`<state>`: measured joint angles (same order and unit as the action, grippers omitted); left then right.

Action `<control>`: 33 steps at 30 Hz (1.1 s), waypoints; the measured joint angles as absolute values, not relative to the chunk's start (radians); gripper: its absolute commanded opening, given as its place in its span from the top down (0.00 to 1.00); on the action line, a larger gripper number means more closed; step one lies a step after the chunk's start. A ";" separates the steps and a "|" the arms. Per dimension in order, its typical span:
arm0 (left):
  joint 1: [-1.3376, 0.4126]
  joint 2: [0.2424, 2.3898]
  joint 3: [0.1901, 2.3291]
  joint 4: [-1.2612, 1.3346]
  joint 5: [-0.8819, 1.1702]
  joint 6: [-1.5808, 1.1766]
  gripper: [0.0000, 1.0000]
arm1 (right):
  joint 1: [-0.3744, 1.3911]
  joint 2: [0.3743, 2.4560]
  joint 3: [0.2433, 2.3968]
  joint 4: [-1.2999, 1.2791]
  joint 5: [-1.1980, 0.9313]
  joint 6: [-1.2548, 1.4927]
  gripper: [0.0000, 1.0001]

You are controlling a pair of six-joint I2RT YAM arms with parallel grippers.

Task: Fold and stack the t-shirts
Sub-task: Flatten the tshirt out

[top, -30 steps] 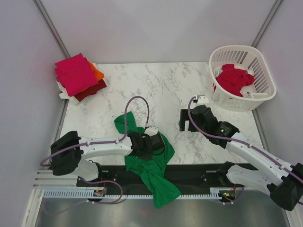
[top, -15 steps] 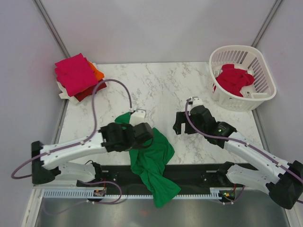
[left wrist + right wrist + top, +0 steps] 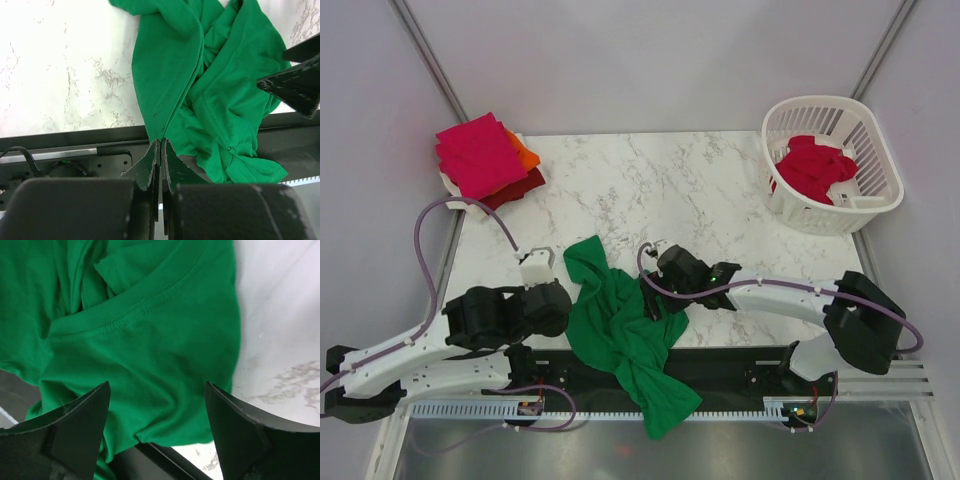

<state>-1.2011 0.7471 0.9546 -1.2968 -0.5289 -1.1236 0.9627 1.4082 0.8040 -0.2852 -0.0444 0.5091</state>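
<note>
A bright green t-shirt (image 3: 620, 330) lies crumpled at the table's near middle, one end hanging over the front edge. My left gripper (image 3: 563, 308) is at its left edge. In the left wrist view the jaws (image 3: 160, 142) are shut, pinching a fold of the green cloth (image 3: 200, 80) at their tips. My right gripper (image 3: 655, 300) is open over the shirt's right side. In the right wrist view its fingers (image 3: 75, 425) straddle the green cloth (image 3: 145, 340) near the collar seam. Folded magenta (image 3: 478, 155), orange (image 3: 526, 156) and dark red (image 3: 517, 188) shirts are stacked at the back left.
A white slatted basket (image 3: 880, 190) at the back right holds a red shirt (image 3: 812, 168). A black rail (image 3: 740, 365) runs along the table's front edge under the hanging green cloth. Grey walls close in the sides.
My left arm has risen and moved left, pulling the shirt's left edge with it. My right arm has swung left from the table's middle right onto the shirt's right side.
</note>
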 measured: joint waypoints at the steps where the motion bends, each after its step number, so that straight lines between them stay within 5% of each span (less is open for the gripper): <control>1: -1.201 0.727 0.945 -1.306 -0.529 -1.136 0.98 | 0.976 1.441 0.814 -0.282 -0.045 0.508 0.18; 4: -1.201 0.711 0.932 -1.318 -0.528 -1.162 0.98 | 1.009 1.518 0.847 -0.271 -0.043 0.505 0.36; 5: -1.201 0.713 0.930 -1.319 -0.527 -1.166 0.98 | 1.019 1.537 0.856 -0.268 -0.040 0.501 0.54; 10: -1.201 0.716 0.928 -1.323 -0.527 -1.181 0.98 | 1.037 1.577 0.883 -0.262 -0.001 0.485 0.98; 16: -1.201 0.717 0.934 -1.339 -0.554 -1.182 0.98 | 0.946 1.584 0.941 -0.306 0.080 0.453 1.00; 21: -1.201 0.738 1.015 -1.348 -0.629 -1.182 0.98 | 0.649 1.555 1.064 -0.339 0.144 0.410 1.00; 23: -1.201 0.746 1.044 -1.348 -0.662 -1.182 0.98 | 0.531 1.539 1.121 -0.340 0.192 0.403 0.38; 25: -1.201 0.752 1.056 -1.348 -0.689 -1.182 0.98 | 0.453 1.533 1.169 -0.348 0.245 0.396 0.02; 33: -1.200 0.783 1.028 -1.347 -0.727 -1.192 0.98 | 0.420 1.439 1.108 -0.419 0.348 0.395 0.02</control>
